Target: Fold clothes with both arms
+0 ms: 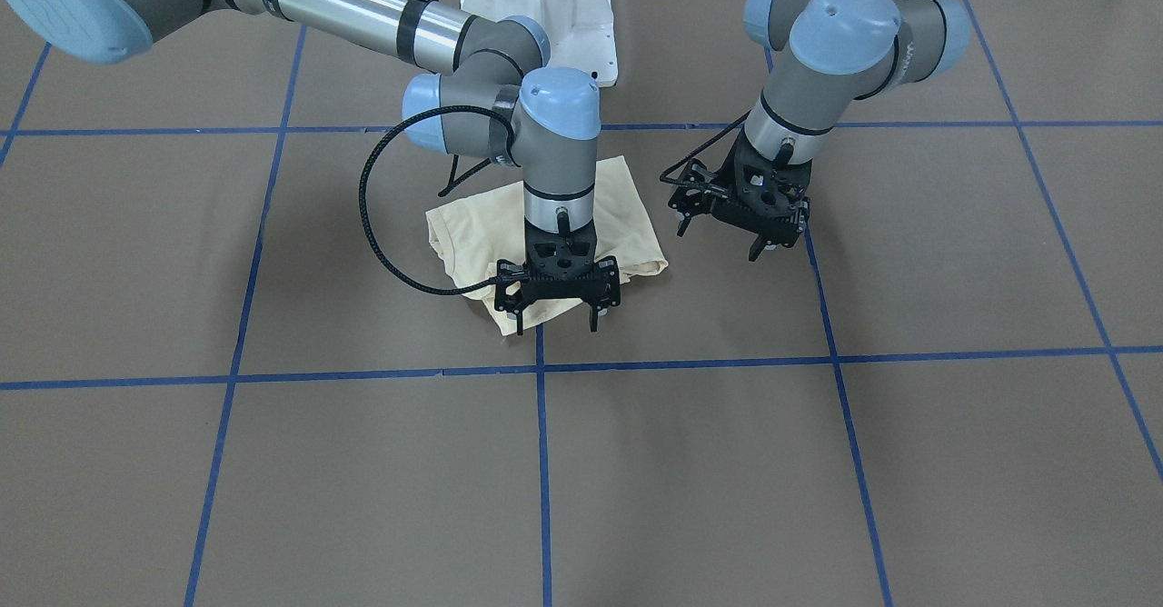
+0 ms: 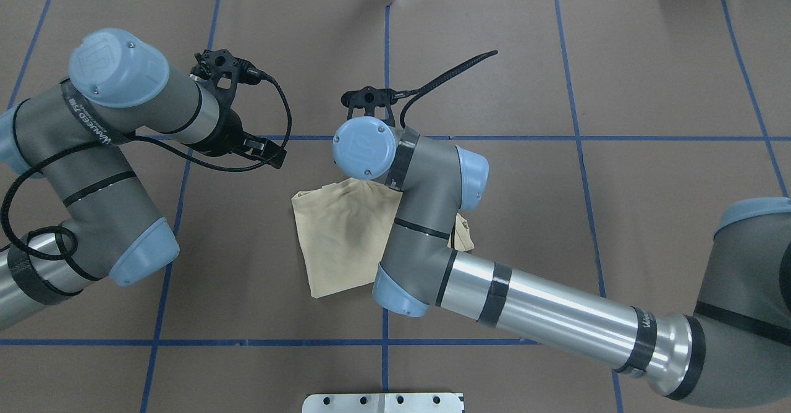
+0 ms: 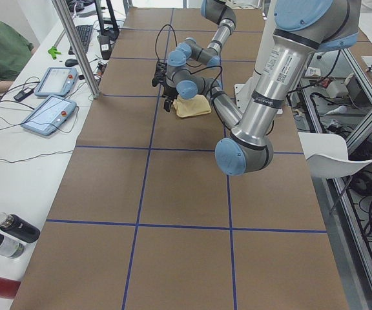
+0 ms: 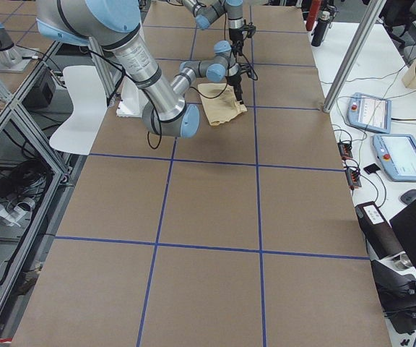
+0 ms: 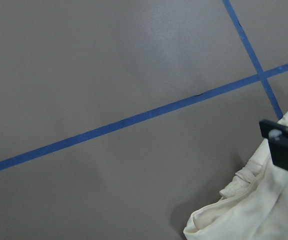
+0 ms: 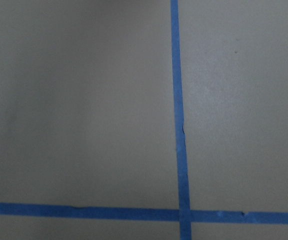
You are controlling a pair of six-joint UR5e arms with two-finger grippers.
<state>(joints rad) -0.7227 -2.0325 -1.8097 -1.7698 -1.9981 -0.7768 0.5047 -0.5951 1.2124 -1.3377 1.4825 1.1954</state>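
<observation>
**Front-facing view.** T-shirt (image 1: 627, 216), cream-yellow, lies in a rumpled, folded heap mid-table (image 1: 273, 480), just out from the white pedestal (image 1: 545, 7) at the robot-side edge. Right gripper (image 1: 556, 321) hangs over the heap's corner nearest the operators' edge. Its fingers point down and the jaws are well apart with nothing between them. One finger stands in front of the cloth corner; cannot tell if it touches. Left gripper (image 1: 718, 239) is tilted over bare table just beside the shirt, toward the robot's left end. Jaws apart, empty, not touching cloth.

**Overhead.** The right wrist covers its own gripper. The shirt (image 2: 337, 240) shows under that forearm, plain side up. The left gripper sits over a blue tape line (image 2: 525, 138), apart from the cloth.

**Side views.** The shirt (image 3: 191, 108) (image 4: 221, 110) is small, with both grippers at it. Wide bare table runs to both ends and out to the operators' edge.

**Left wrist.** Bare table, a tape crossing, and the bunched shirt edge (image 5: 254, 210) in the lower right corner.

**Right wrist.** Table and crossing tape.
</observation>
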